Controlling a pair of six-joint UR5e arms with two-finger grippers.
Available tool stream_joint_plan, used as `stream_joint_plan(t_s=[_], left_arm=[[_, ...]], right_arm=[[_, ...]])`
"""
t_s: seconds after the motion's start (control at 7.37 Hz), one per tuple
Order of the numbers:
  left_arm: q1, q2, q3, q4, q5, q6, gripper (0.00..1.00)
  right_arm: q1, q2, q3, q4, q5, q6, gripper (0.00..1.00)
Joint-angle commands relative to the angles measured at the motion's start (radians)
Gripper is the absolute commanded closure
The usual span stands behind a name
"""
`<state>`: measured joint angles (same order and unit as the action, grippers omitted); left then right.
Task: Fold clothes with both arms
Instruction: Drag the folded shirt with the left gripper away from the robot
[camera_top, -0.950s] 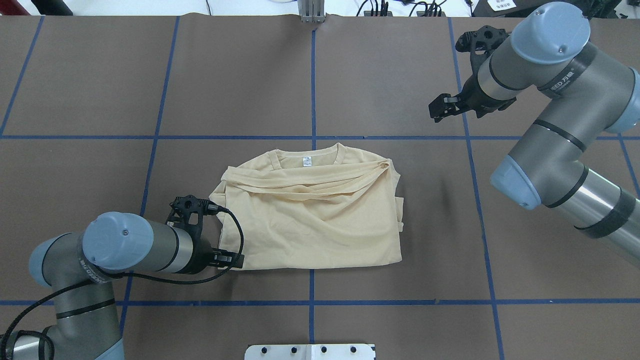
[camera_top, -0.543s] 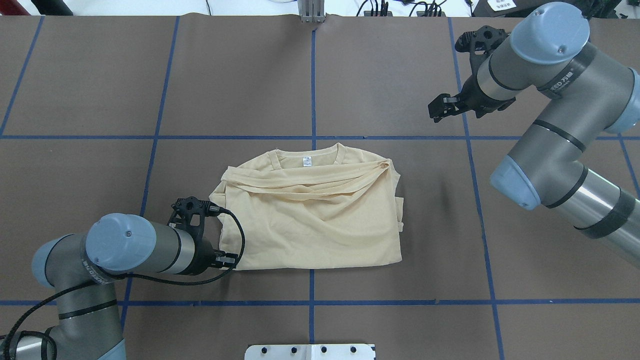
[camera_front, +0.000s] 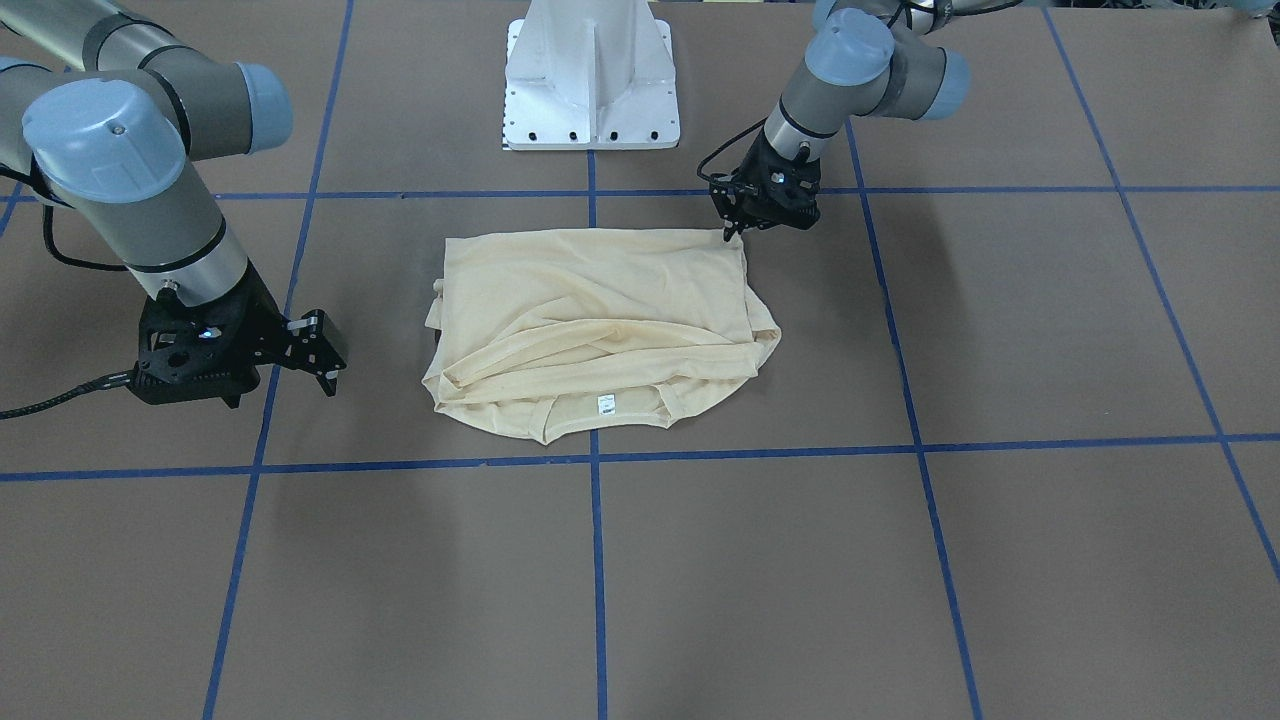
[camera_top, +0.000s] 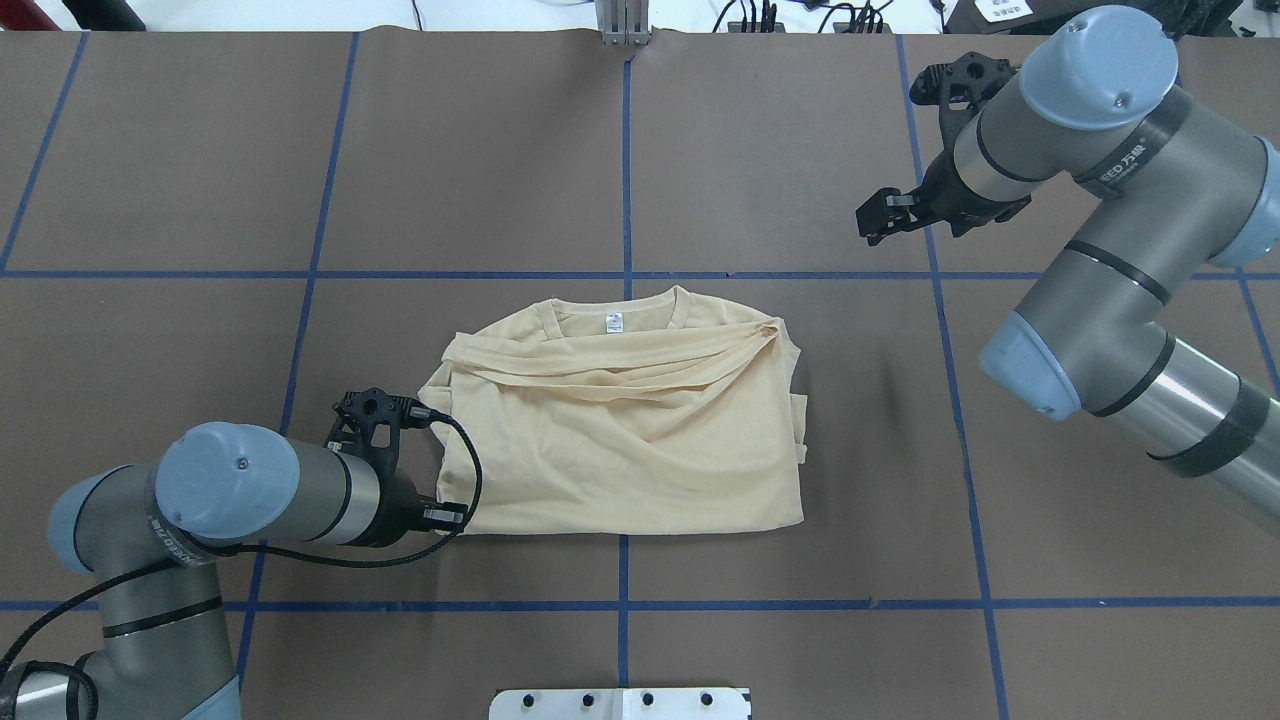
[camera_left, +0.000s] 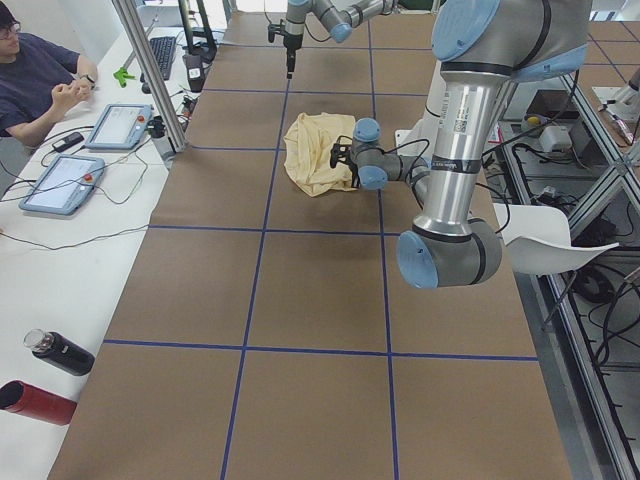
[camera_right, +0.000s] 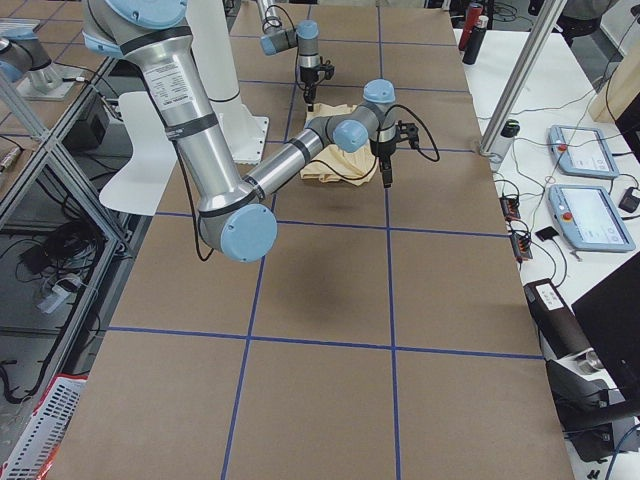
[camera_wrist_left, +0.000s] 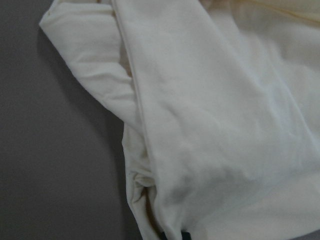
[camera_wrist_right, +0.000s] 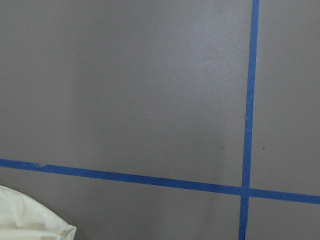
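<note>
The cream-yellow T-shirt (camera_top: 620, 450) lies folded into a rough rectangle at the table's middle, with its collar and white neck label (camera_top: 613, 322) on the far side. Both sleeves cross its upper part, and the print is hidden. My left gripper (camera_top: 450, 516) sits low at the shirt's near-left corner, where its fingers look shut on the hem (camera_front: 730, 228). Pale fabric (camera_wrist_left: 210, 125) fills the left wrist view. My right gripper (camera_top: 873, 220) hangs open and holds nothing, far right of the collar (camera_front: 322, 350). Only a shirt edge (camera_wrist_right: 25, 220) shows in the right wrist view.
Blue tape lines (camera_top: 625, 150) grid the brown table cover. The white pedestal base (camera_front: 590, 100) stands at the robot's side. A seated person (camera_left: 40, 80), tablets (camera_left: 115, 125) and bottles (camera_left: 60, 352) are on the white bench beyond the far edge.
My left gripper has closed at the shirt's near-left corner, and the hem there shifted slightly. The right arm has stayed still.
</note>
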<state>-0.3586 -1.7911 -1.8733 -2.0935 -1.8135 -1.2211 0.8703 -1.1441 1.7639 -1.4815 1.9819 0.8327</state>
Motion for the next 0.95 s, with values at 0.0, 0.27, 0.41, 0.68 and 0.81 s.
stream_joint_plan(t_s=[0.0, 0.27, 0.41, 0.68, 0.81], left_arm=[[-0.061, 0.007, -0.003, 0.010, -0.003, 0.017, 1.00], [-0.176, 0.004, 0.022, 0.059, 0.003, 0.197, 1.00], [-0.244, -0.011, 0.058, 0.066, 0.002, 0.265, 1.00], [-0.354, -0.179, 0.261, 0.067, 0.002, 0.365, 1.00], [-0.388, -0.289, 0.416, 0.052, 0.002, 0.380, 1.00]], right_arm=[[-0.002, 0.000, -0.003, 0.001, -0.002, 0.003, 0.01], [-0.005, 0.000, -0.006, 0.001, -0.002, 0.006, 0.01], [-0.005, 0.001, -0.006, 0.003, -0.002, 0.008, 0.01], [-0.007, 0.001, -0.006, 0.003, -0.002, 0.008, 0.01], [-0.008, 0.001, -0.006, 0.003, -0.002, 0.008, 0.01]])
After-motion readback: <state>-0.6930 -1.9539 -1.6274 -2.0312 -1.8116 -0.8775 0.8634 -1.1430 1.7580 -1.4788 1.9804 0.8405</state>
